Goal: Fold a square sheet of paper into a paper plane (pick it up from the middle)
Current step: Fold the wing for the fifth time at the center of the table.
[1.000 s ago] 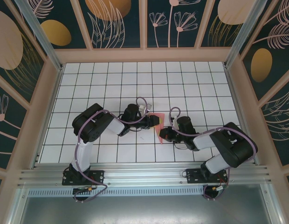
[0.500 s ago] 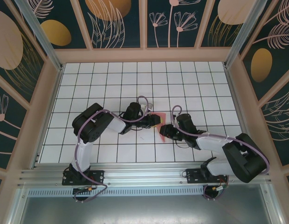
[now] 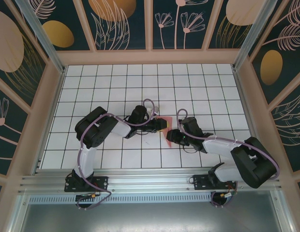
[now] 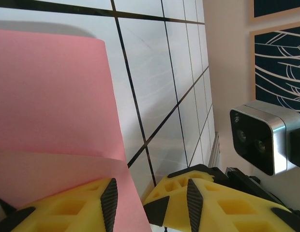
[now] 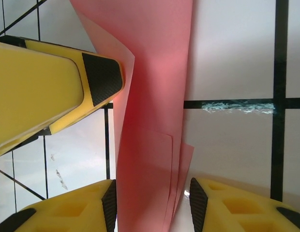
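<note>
The far half of the tabletop (image 3: 140,77) lies open. At centre, the left claw (image 3: 163,125) and right claw (image 3: 170,137) crowd tip to tip around the folded pink paper (image 3: 167,120), leaving little passage between them. Panelled walls (image 3: 150,57) hem the far and side edges.

left end effector (image 3: 163,125) parted, right end effector (image 3: 170,138) parted, tips close together

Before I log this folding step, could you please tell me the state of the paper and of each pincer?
square sheet of paper: partly folded into overlapping creased layers.
left pincer: open, with the paper's edge in the gap, not clamped.
right pincer: open, with the folded paper running through the gap, not clamped.
</note>
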{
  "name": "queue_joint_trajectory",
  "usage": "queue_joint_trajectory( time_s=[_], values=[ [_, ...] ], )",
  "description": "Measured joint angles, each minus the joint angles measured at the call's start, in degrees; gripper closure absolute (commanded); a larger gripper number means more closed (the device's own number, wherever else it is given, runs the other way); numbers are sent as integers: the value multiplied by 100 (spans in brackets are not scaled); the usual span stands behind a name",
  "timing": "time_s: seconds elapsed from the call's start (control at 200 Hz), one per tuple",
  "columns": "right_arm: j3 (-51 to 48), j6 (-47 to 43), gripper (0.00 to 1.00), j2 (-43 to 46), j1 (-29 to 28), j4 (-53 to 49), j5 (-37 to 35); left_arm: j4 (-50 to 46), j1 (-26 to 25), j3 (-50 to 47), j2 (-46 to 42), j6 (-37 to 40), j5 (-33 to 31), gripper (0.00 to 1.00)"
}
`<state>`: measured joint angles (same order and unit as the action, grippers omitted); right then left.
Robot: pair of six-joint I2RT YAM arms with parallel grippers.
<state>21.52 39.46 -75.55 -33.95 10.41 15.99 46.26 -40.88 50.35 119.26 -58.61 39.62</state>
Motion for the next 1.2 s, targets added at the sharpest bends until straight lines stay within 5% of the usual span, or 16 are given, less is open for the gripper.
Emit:
queue_joint_trajectory(
  time_s=[0.585, 0.946, 1.201],
  values=[
    [201, -24, 87, -310, 15, -372, -271, -109, 0, 46, 0, 55, 13, 55],
    [306, -17, 81, -227, -24, -586, -361, -188, 0, 81, -2, 118, 31, 56],
    [282, -17, 92, 852, -61, -560, -55, -299, 0, 127, -7, 162, 39, 56]
  ],
)
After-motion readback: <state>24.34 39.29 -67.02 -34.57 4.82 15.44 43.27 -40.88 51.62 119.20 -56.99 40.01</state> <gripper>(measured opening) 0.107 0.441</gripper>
